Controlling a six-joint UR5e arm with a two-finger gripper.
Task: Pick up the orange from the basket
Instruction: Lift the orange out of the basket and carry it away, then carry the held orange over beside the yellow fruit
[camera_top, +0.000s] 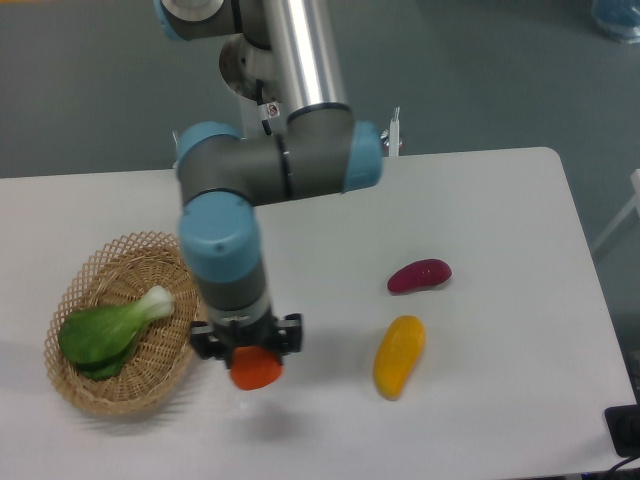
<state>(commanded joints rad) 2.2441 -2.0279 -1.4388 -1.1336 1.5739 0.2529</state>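
Note:
The orange (257, 371) is a small round orange-red fruit held in the air above the white table, to the right of the basket. My gripper (248, 350) is shut on the orange from above, and its fingers are mostly hidden behind the wrist. The basket (88, 382) is an oval tan wicker one at the table's left. A green leafy vegetable (106, 328) lies inside it.
A yellow elongated fruit (399, 355) lies on the table right of the gripper. A dark purple-red vegetable (419, 275) lies just behind it. The arm's base column (290, 60) stands at the back edge of the table (480, 210).

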